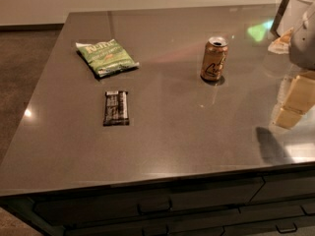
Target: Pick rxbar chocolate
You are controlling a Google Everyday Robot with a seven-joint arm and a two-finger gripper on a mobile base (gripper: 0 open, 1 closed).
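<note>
The rxbar chocolate (116, 108) is a small flat black wrapper with white lettering. It lies flat on the dark grey countertop (197, 132), left of centre and just in front of the green snack bag (106, 57). My gripper (294, 102) is at the right edge of the view, above the counter's right side, far to the right of the bar. It holds nothing that I can see.
A gold drink can (214, 59) stands upright at centre right, between the bar and the gripper. White arm parts (300, 14) fill the top right corner. The counter's front edge runs along the bottom, with drawers (157, 205) below. Floor lies to the left.
</note>
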